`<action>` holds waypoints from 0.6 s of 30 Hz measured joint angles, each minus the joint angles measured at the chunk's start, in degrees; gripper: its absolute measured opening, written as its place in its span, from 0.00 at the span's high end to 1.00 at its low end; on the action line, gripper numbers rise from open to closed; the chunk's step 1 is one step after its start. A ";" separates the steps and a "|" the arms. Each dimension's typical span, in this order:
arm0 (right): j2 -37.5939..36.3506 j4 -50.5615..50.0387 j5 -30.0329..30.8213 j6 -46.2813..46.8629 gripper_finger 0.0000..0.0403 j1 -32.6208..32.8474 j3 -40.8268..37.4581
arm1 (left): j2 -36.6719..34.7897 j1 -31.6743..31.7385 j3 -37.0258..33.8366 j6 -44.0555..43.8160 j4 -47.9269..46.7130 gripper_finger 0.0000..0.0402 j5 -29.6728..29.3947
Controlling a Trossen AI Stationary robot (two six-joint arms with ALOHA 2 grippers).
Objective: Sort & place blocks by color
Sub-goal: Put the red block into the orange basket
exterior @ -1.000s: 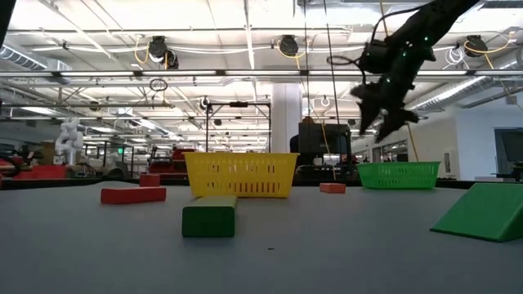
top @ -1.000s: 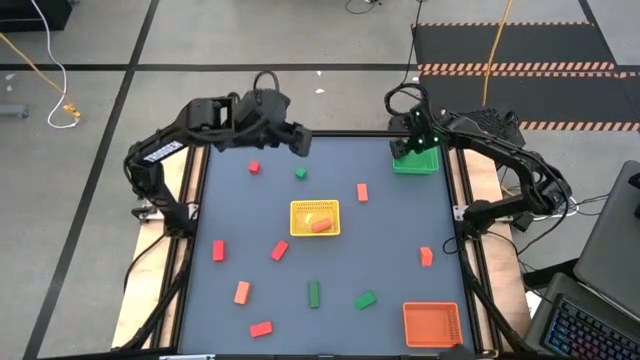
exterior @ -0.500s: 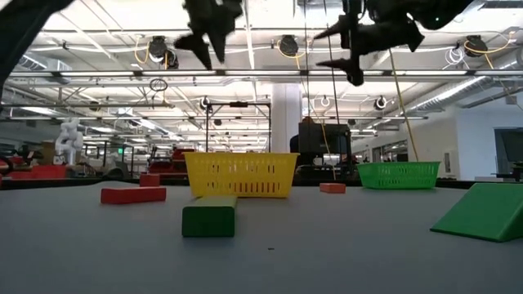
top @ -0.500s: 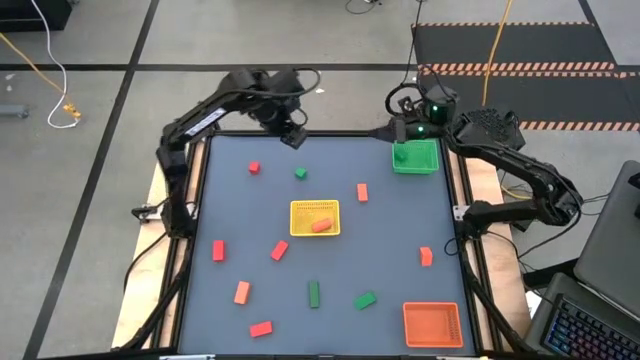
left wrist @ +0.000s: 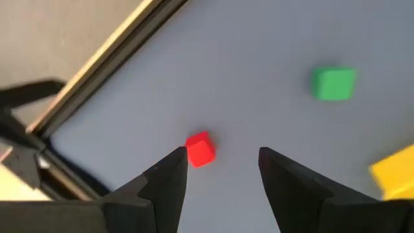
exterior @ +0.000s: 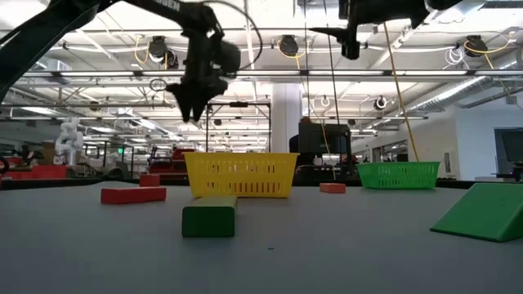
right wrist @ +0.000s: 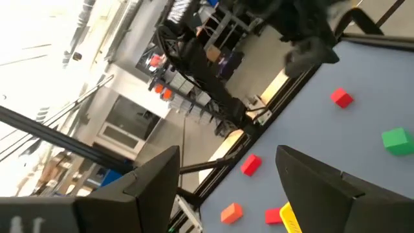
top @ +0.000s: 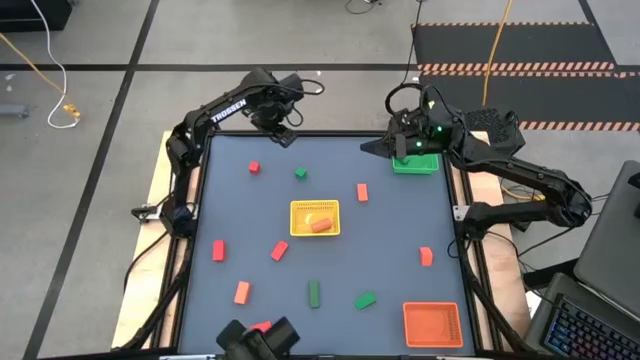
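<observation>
Left gripper (left wrist: 220, 169) nearest the small red cube (left wrist: 200, 149)

The left gripper hangs high over the far-left corner of the table (top: 390, 230), fingers parted with nothing between them; in its wrist view the red cube lies on the mat just beside one fingertip, off the gap's centre, a green cube (left wrist: 334, 83) farther on. The cube has no long axis, so my guess is only a sideways shift and a descent are needed. The right gripper (top: 378, 146) hovers beside the green tray (top: 418, 165), spread and empty, well apart from that cube. Other blocks lie scattered around the yellow tray (top: 314, 207).
</observation>
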 joint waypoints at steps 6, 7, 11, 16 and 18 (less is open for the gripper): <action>-0.53 -0.05 7.25 -0.10 0.38 5.01 0.00 | -0.30 2.31 -5.42 -0.28 0.00 0.51 -0.07; -0.49 -0.13 8.02 -0.03 0.38 5.68 0.00 | -0.37 2.48 -6.15 -0.30 0.08 0.51 -0.07; -0.55 -0.31 11.36 -0.49 0.38 7.93 0.00 | -0.50 3.35 -9.99 0.68 0.29 0.51 -0.20; -0.53 -0.48 13.22 -0.46 0.38 9.24 0.00 | -0.50 5.13 -16.65 -0.08 1.67 0.51 -0.31; -0.53 -0.48 13.23 -0.39 0.38 9.51 0.00 | -0.50 5.59 -18.98 -0.13 2.93 0.51 -0.37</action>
